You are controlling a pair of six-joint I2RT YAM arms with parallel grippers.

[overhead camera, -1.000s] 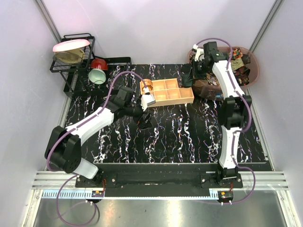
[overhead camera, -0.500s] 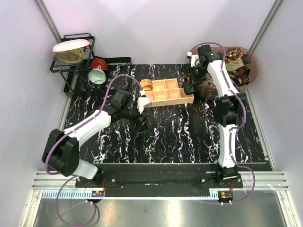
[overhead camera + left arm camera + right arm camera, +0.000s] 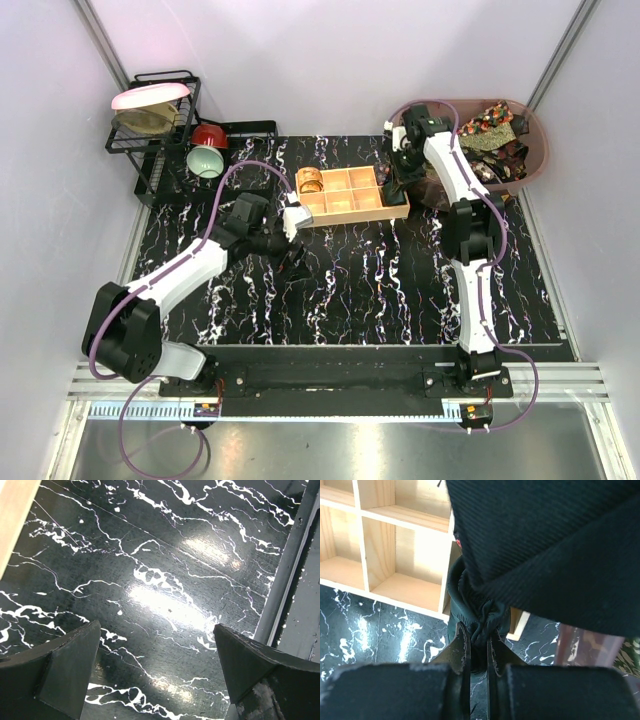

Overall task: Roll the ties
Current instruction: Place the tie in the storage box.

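Observation:
My right gripper (image 3: pixel 479 630) is shut on a bunched fold of the plain dark green tie (image 3: pixel 545 540), which hangs wide across the right wrist view above the tan wooden box (image 3: pixel 395 585). In the top view the right gripper (image 3: pixel 400 172) sits at the box's right end (image 3: pixel 398 205), beside the pink basket (image 3: pixel 535 150) holding several patterned ties (image 3: pixel 495 135). A rolled gold-patterned tie (image 3: pixel 311 180) sits in the box's far-left compartment. My left gripper (image 3: pixel 292 256) hovers over the black marble table just left of the box; its jaws (image 3: pixel 157 670) are wide open and empty.
A black dish rack (image 3: pixel 150 120) with a pink plate, a red bowl and a pale green bowl (image 3: pixel 205 160) stands at the back left. The table's metal edge (image 3: pixel 295 580) runs along the right of the left wrist view. White walls close in on both sides.
My right gripper has moved left from over the basket to the box's right end, carrying the green tie. My left gripper has drawn back left, away from the box.

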